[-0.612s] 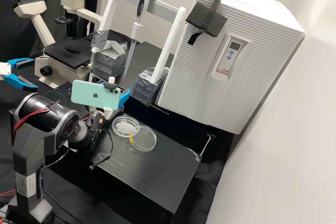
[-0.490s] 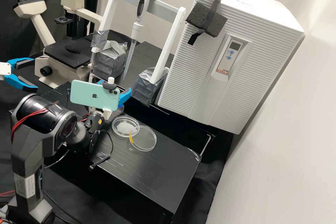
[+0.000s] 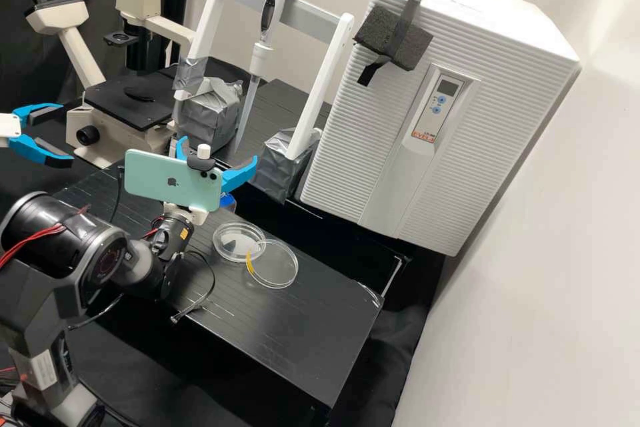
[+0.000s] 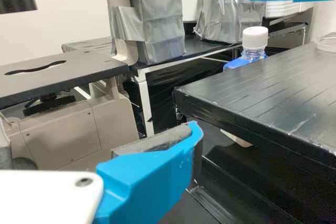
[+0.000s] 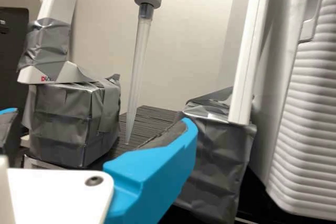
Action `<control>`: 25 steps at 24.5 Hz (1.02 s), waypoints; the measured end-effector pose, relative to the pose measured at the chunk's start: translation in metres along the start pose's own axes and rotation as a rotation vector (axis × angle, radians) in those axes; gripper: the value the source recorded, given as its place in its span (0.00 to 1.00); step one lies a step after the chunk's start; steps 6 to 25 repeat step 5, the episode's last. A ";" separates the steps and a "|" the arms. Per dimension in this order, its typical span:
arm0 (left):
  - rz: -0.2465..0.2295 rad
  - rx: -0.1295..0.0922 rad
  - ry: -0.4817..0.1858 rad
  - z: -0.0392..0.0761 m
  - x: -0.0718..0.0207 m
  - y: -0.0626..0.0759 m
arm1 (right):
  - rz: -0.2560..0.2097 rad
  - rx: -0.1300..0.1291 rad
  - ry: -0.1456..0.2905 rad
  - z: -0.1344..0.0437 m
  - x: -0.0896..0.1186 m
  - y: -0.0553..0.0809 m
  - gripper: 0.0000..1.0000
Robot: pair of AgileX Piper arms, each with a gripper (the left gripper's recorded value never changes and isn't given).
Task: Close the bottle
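Laboratory — microscope, racked pipette, petri dishes, black bench

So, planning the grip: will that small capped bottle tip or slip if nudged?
Probably light: the bottle looks like small clear plastic. Narrow and upright, it may tip if pushed near its white cap. Its smooth sides could slip in a loose grip.

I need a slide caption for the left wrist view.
Bottle with white cap on, partly hidden behind the black bench edge.
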 end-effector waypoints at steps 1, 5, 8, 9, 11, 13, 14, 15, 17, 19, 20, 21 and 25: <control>0.000 0.000 0.000 0.000 0.0000 0.000 | 0.008 -0.009 -0.005 -0.001 -0.001 0.000 1.00; 0.000 0.000 0.000 0.000 0.0000 0.000 | 0.023 -0.019 -0.004 -0.005 -0.005 0.001 1.00; 0.000 0.000 0.000 0.000 0.0000 0.000 | 0.023 -0.019 -0.004 -0.005 -0.005 0.001 1.00; 0.000 0.000 0.000 0.000 0.0000 0.000 | 0.023 -0.019 -0.004 -0.005 -0.005 0.001 1.00; 0.000 0.000 0.000 0.000 0.0000 0.000 | 0.023 -0.019 -0.004 -0.005 -0.005 0.001 1.00; 0.000 0.000 0.000 0.000 0.0000 0.000 | 0.023 -0.019 -0.004 -0.005 -0.005 0.001 1.00; 0.000 0.000 0.000 0.000 0.0000 0.000 | 0.023 -0.019 -0.004 -0.005 -0.005 0.001 1.00; 0.000 0.000 0.000 0.000 0.0000 0.000 | 0.023 -0.019 -0.004 -0.005 -0.005 0.001 1.00; 0.000 0.000 0.000 0.000 0.0000 0.000 | 0.023 -0.019 -0.004 -0.005 -0.005 0.001 1.00; 0.000 0.000 0.000 0.000 0.0000 0.000 | 0.023 -0.019 -0.004 -0.005 -0.005 0.001 1.00; 0.000 0.000 0.000 0.000 0.0000 0.000 | 0.023 -0.019 -0.004 -0.005 -0.005 0.001 1.00; 0.000 0.000 0.000 0.000 0.0000 0.000 | 0.023 -0.019 -0.004 -0.005 -0.005 0.001 1.00; 0.000 0.000 0.000 0.000 0.0000 0.000 | 0.023 -0.019 -0.004 -0.005 -0.005 0.001 1.00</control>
